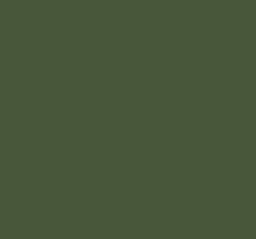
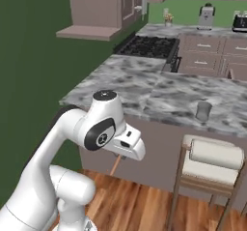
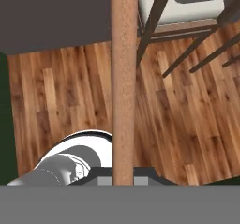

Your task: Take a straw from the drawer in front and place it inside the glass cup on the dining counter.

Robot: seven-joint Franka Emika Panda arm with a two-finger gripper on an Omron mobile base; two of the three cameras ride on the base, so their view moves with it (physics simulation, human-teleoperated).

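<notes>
At left, the end effector (image 2: 117,158) hangs low before the bench's (image 2: 144,92) cabinet front, closed around a tan straw (image 2: 116,165) that points down toward the wooden floor (image 2: 135,203). Farther right, the glass cup (image 2: 203,110) stands upright on the bench near its front edge, above a padded stool (image 2: 212,162).

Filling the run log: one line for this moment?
hand: holds straw | glass cup: upright on dining counter, empty | hand low, beside stool
</notes>
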